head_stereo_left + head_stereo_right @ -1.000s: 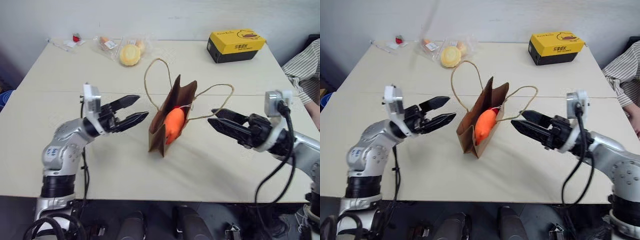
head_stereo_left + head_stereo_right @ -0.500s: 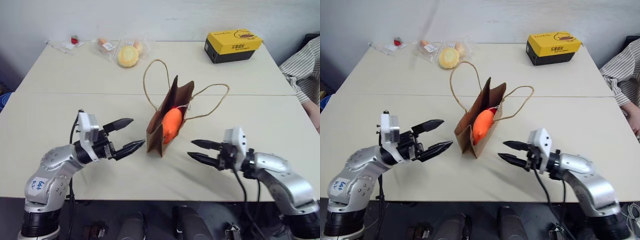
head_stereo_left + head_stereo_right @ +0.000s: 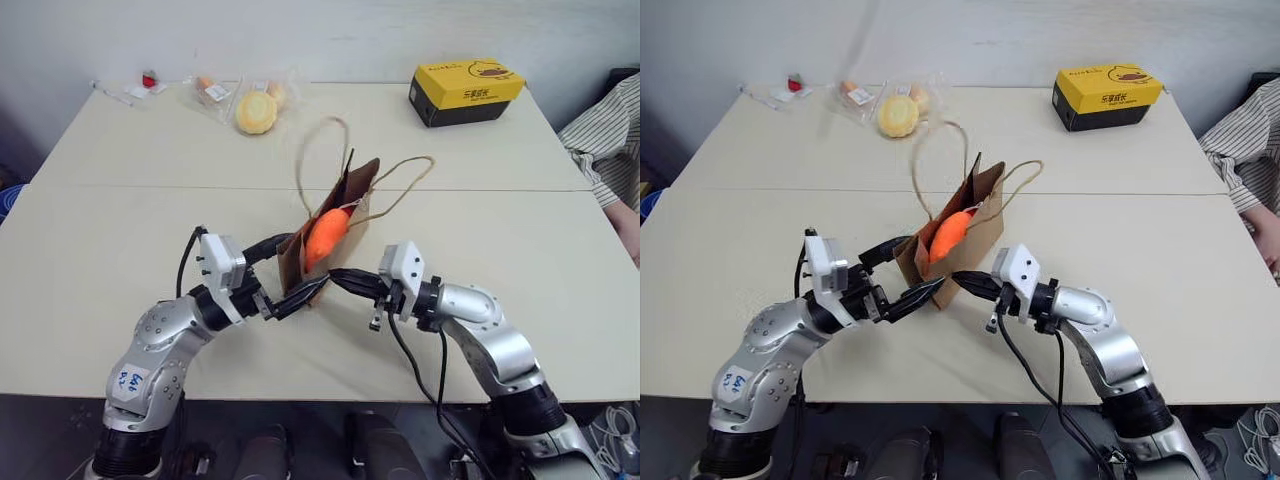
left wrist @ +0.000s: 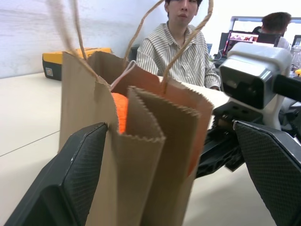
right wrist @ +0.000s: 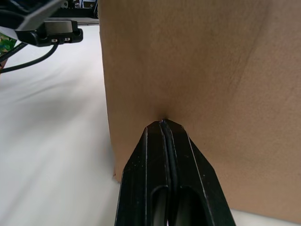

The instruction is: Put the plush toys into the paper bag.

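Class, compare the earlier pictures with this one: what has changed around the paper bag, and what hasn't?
Both arms closed in on the paper bag. The left gripper, open, now straddles its near end; the right gripper shut and presses its tips against the bag's side. The orange plush toy stays inside; the yellow box hasn't moved.

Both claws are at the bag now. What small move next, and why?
Probably close the left claw gently on the paper bag to steady it. Its fingers stand open around the bag's near end, the shut right claw presses its tips on the side wall, and the orange plush toy pokes out of the mouth.
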Controlling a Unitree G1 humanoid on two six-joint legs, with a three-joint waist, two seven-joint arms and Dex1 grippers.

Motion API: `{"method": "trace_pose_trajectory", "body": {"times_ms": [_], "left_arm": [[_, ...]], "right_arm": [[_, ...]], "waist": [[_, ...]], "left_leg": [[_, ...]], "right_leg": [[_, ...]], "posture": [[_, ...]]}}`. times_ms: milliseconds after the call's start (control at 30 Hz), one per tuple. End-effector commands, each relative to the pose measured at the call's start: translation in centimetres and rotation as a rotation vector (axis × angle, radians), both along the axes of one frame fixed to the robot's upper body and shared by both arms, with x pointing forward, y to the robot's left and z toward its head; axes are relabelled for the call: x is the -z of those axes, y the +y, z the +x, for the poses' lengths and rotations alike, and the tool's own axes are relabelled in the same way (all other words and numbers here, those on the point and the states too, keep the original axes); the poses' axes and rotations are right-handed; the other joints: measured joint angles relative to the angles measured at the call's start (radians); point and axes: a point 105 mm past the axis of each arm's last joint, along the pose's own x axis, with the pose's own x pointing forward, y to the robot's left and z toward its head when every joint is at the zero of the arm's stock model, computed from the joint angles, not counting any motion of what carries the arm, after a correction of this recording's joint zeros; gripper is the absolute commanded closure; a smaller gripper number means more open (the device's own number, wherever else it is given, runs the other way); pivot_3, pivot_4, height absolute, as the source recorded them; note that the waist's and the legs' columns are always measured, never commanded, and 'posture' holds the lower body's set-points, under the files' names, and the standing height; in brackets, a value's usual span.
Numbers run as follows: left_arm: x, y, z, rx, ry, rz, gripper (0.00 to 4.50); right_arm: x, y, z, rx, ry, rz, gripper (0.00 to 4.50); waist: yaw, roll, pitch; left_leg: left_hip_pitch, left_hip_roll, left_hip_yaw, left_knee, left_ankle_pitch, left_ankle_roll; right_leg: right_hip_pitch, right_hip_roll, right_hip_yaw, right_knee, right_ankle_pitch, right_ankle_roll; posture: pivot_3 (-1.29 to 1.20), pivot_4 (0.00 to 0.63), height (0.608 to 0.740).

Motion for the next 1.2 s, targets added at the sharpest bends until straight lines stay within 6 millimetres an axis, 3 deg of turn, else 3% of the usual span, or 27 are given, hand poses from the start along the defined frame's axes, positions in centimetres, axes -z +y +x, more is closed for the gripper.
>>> {"method": "trace_pose_trajectory", "body": {"times_ms": [33, 167, 267, 567, 700, 867, 1033, 1133, 1200], "left_arm": [[-0.5, -0.5, 0.6, -0.024, -0.041, -0.002, 0.0], [-0.6, -0.7, 1.4, -0.057, -0.054, -0.007, 0.0], [-0.5, -0.3, 1.9, -0.069, -0.057, -0.013, 0.56], [-0.2, 0.2, 2.0, 0.004, -0.063, 0.011, 3.37], [-2.5, 1.8, 1.2, 0.18, -0.058, -0.048, 4.49], [-5.3, 2.8, 1.0, 0.414, -0.051, 0.006, 4.49], [-5.8, 1.8, 0.0, 0.632, -0.083, 0.067, 4.49], [-5.7, 1.0, -0.4, 0.716, -0.104, 0.062, 4.49], [-5.3, 0.7, -0.4, 0.748, -0.118, 0.057, 4.49]], "right_arm": [[-0.8, 0.8, 0.0, -0.022, -0.048, 0.016, 4.47], [-0.5, 1.0, -0.2, -0.033, -0.052, 0.008, 4.47], [-0.5, 0.7, -0.2, -0.026, -0.053, 0.008, 4.5], [-0.6, -0.3, -0.6, -0.015, -0.057, 0.009, 4.5], [-1.0, -1.7, -1.1, 0.015, -0.067, 0.012, 4.5], [-1.9, -7.4, -3.8, 0.069, -0.108, -0.022, 4.5], [-0.6, -14.8, -6.2, 0.204, -0.054, -0.227, 4.5], [-0.8, -18.3, -7.1, 0.304, -0.053, -0.284, 4.5], [-0.8, -19.7, -7.6, 0.34, -0.053, -0.312, 4.5]], "waist": [[0.001, 0.0, 0.0], [0.002, 0.0, 0.0], [0.002, 0.0, 0.0], [0.001, 0.0, 0.0], [0.001, 0.0, 0.0], [0.022, 0.0, 0.0], [0.028, 0.0, 0.0], [0.025, 0.0, 0.0], [0.024, 0.0, 0.0]], "left_leg": [[0.0, 0.0, 0.0, 0.0, 0.0, 0.0], [0.0, 0.0, 0.0, 0.001, 0.0, 0.001], [0.0, 0.0, 0.0, 0.001, 0.0, 0.001], [0.0, 0.0, 0.0, 0.001, 0.001, 0.0], [-0.001, 0.0, 0.0, 0.001, 0.001, 0.0], [-0.001, 0.0, -0.002, 0.002, 0.001, 0.0], [-0.001, -0.001, -0.002, 0.004, -0.001, 0.003], [-0.001, -0.001, -0.002, 0.006, -0.001, 0.003], [0.0, -0.001, -0.001, 0.007, -0.001, 0.004]], "right_leg": [[0.0, 0.0, 0.0, 0.0, 0.0, 0.0], [0.0, 0.0, 0.0, 0.001, 0.0, 0.0], [0.0, 0.0, 0.0, 0.001, 0.0, 0.0], [0.0, 0.0, 0.0, 0.001, 0.0, 0.0], [0.0, 0.0, -0.001, 0.002, 0.0, 0.0], [0.002, 0.0, -0.003, 0.001, 0.0, 0.0], [0.005, -0.001, -0.004, -0.001, 0.0, 0.0], [0.005, 0.0, -0.003, 0.0, 0.0, 0.0], [0.005, 0.001, -0.002, 0.0, 0.0, 0.0]], "posture": [[0.0, 0.15, 0.74], [0.0, 0.15, 0.74], [0.0, 0.15, 0.74], [0.0, 0.15, 0.74], [0.0, 0.15, 0.74], [0.0, 0.15, 0.74], [0.0, 0.15, 0.74], [0.0, 0.15, 0.74], [0.0, 0.15, 0.74]]}}
